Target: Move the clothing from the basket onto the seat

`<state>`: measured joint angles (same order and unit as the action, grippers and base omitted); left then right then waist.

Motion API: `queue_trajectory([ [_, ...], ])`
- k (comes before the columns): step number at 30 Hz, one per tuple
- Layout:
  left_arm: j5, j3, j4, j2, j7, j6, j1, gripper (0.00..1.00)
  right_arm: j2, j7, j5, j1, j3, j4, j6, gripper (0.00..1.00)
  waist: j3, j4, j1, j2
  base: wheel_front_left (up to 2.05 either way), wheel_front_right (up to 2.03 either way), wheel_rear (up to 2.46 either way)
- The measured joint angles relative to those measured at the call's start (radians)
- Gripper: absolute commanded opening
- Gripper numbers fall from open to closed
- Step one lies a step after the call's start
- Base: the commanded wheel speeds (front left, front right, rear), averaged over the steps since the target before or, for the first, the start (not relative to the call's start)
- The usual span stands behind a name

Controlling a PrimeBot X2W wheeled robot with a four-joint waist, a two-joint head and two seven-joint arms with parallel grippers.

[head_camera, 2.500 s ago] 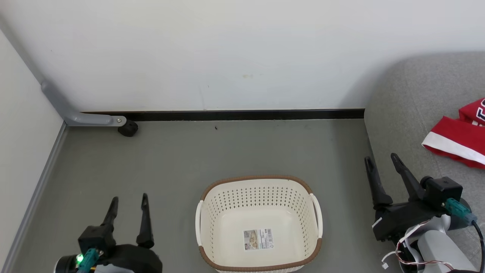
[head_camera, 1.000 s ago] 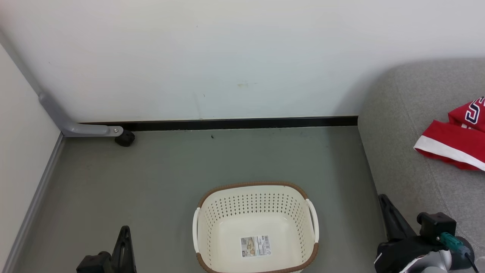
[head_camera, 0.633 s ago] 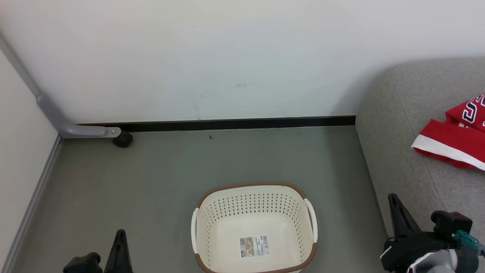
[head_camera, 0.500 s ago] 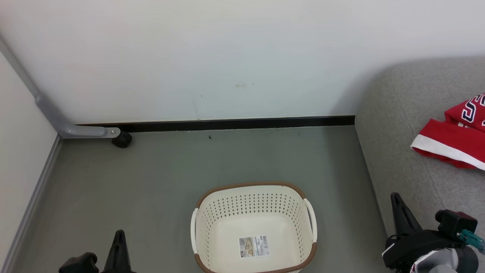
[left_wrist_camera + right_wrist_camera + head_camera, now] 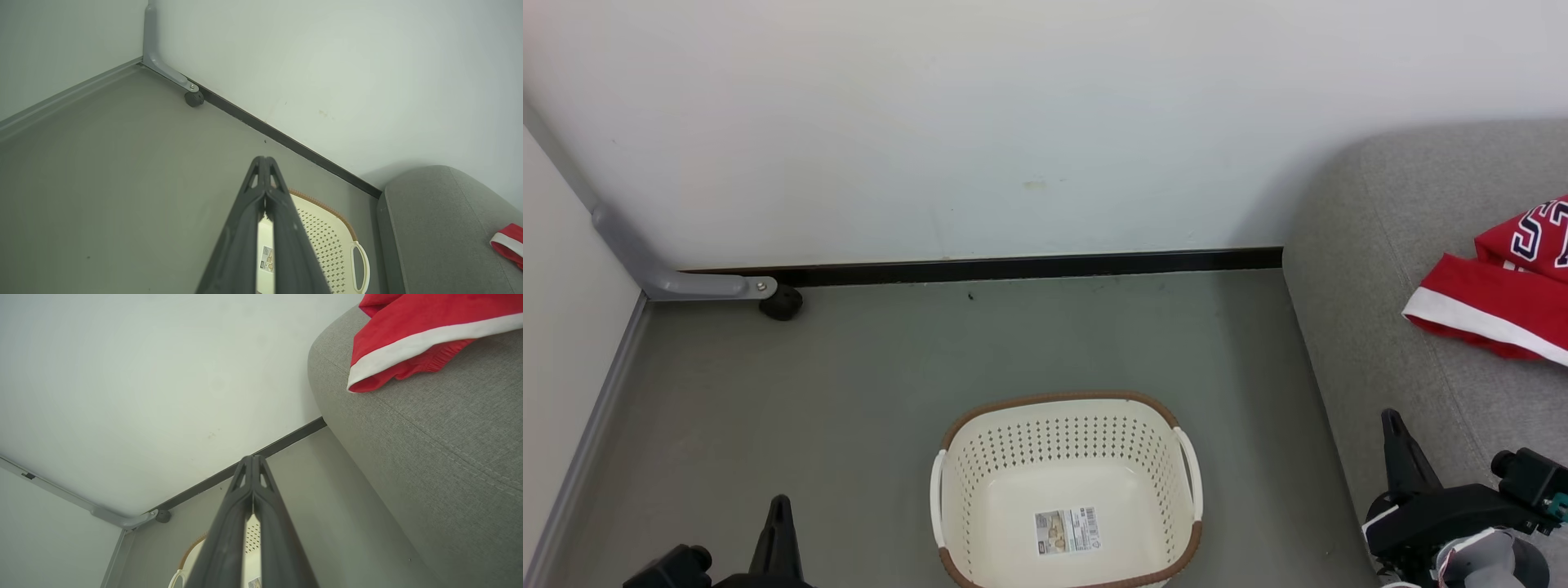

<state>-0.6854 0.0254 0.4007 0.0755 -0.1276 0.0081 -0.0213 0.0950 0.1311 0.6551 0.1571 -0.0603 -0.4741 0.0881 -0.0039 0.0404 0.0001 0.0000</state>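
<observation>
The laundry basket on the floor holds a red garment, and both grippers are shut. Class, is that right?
No. The head view shows the laundry basket holding just its label sticker; the red garments lie on the sofa seat. The left gripper and right gripper are shut.

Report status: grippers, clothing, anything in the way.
Left gripper shut, right gripper shut, both hold nothing. Clothing on seat, none in basket. Nothing in the way.

The clothing [image 5: 1494, 302] runs off the right edge — the basket [image 5: 1054, 398] off the bottom.

Left jaws, right jaws: closed (fingertips [image 5: 261, 164] touching).
</observation>
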Motion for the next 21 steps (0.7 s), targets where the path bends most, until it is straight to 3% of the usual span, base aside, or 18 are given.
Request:
queue_trajectory([
  [21,-0.27,-0.034,-0.031,-0.012,0.074,-0.036,-0.015,0.0,-0.014,-0.078,0.286,-0.009,0.061,0.053,0.009,0.0,0.002,-0.012,0.0,0.0,0.0,0.0,0.0],
])
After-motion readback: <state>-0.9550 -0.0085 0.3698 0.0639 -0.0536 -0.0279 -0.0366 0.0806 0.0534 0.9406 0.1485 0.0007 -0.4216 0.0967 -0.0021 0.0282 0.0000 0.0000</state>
